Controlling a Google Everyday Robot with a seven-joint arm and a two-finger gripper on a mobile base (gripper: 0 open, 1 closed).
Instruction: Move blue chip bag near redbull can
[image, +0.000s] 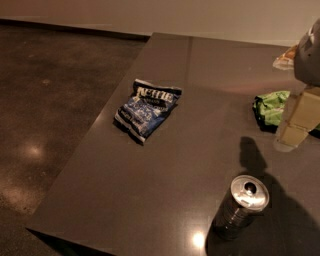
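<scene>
The blue chip bag (147, 110) lies flat on the dark table (150, 190), left of the middle, with its white "Kettle" lettering facing up. The redbull can (242, 205) stands upright near the table's front right, its shiny silver top and pull tab showing. My gripper (288, 142) hangs at the right edge of the view, above the table and right in front of a green bag. It is above and to the right of the can, far from the blue bag, and holds nothing that I can see.
A green chip bag (270, 109) lies at the right, partly hidden by my gripper. An orange-and-white finger of my gripper shows at the far right. The table's left edge (90, 130) drops to a dark polished floor (45, 100).
</scene>
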